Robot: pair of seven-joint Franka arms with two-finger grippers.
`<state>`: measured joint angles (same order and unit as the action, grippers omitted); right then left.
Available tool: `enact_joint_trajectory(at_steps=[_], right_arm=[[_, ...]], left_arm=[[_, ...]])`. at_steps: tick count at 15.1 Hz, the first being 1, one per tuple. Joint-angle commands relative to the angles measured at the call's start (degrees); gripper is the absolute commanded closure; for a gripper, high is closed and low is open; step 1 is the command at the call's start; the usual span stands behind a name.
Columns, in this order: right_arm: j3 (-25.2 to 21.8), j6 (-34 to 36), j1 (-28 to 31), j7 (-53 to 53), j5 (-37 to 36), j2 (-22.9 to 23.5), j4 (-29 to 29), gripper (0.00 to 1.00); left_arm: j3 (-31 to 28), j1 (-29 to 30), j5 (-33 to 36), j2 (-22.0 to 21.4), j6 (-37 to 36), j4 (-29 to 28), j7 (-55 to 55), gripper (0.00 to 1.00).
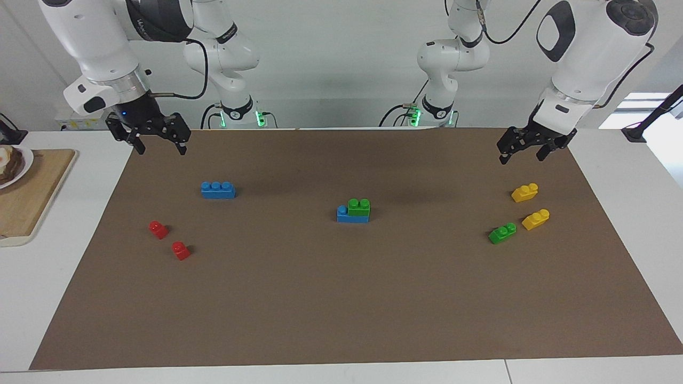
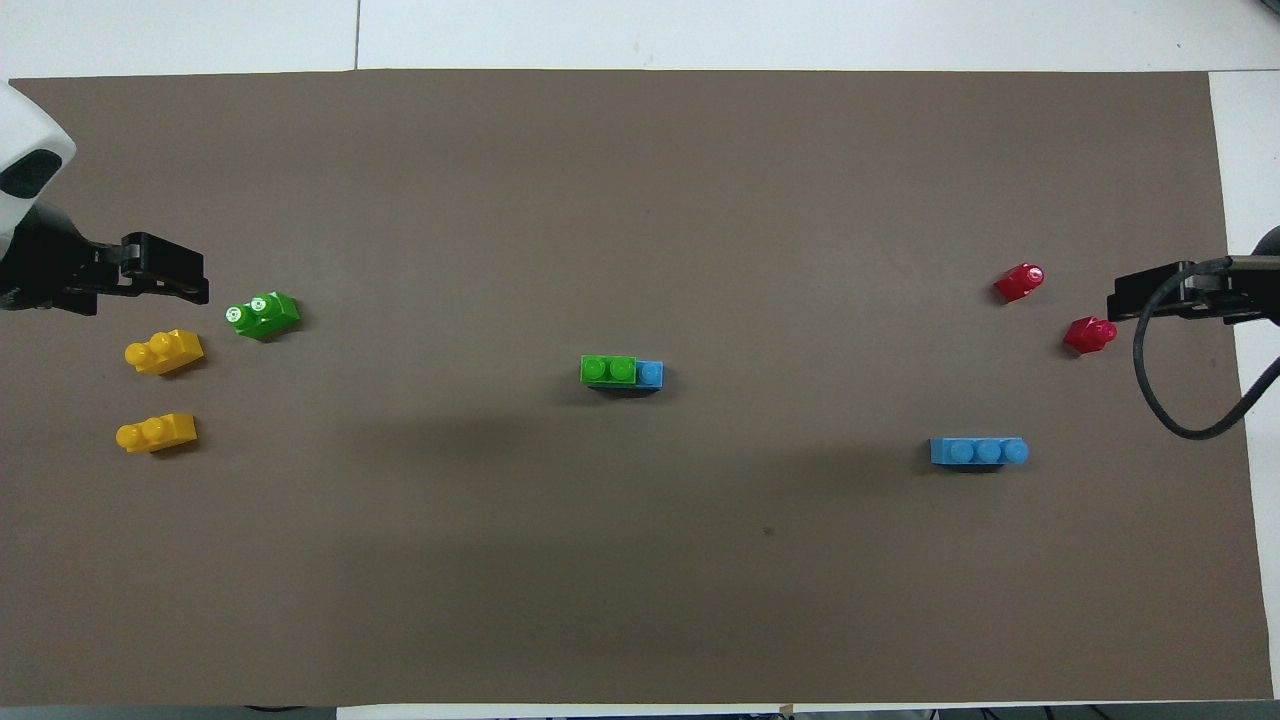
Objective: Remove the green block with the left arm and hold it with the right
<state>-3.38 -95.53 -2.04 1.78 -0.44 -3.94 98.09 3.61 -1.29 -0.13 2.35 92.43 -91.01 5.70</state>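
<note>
Nothing is done: green block (image 1: 359, 207) sits on the blue brick (image 1: 347, 214); left gripper (image 1: 525, 150) and right gripper (image 1: 158, 140) hang apart-fingered, empty.

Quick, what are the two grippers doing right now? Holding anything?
Left gripper: open, holding nothing, up over the mat's edge near the yellow blocks.
Right gripper: open, holding nothing, up over the mat's edge at the right arm's end.

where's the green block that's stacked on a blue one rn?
The green block sits mid-mat on the blue brick, covering its two studs toward the left arm's end; both grippers hang away from it.
</note>
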Motion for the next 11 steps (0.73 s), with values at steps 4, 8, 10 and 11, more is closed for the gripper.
enact_joint_trajectory(at_steps=[4,8,10,11], right_arm=[[0.31,-2.11,0.01,0.69,-0.70,-1.69,2.37,0.00],[0.39,-2.55,0.01,0.95,-0.70,-1.78,2.72,0.01],[0.39,-2.47,0.01,0.60,-0.70,-1.86,3.07,0.01],[0.39,-2.47,0.54,0.08,-0.70,-1.86,3.08,0.01]], left_arm=[[-0.71,-1.34,-0.83,0.99,-0.76,1.80,-0.51,0.00],[-0.80,-1.17,-0.75,0.64,0.73,1.10,-0.60,0.00],[-0.88,-1.26,-0.75,0.64,1.00,0.92,-0.51,0.00],[-0.88,-1.26,-0.66,0.64,1.17,1.09,-0.43,0.00]])
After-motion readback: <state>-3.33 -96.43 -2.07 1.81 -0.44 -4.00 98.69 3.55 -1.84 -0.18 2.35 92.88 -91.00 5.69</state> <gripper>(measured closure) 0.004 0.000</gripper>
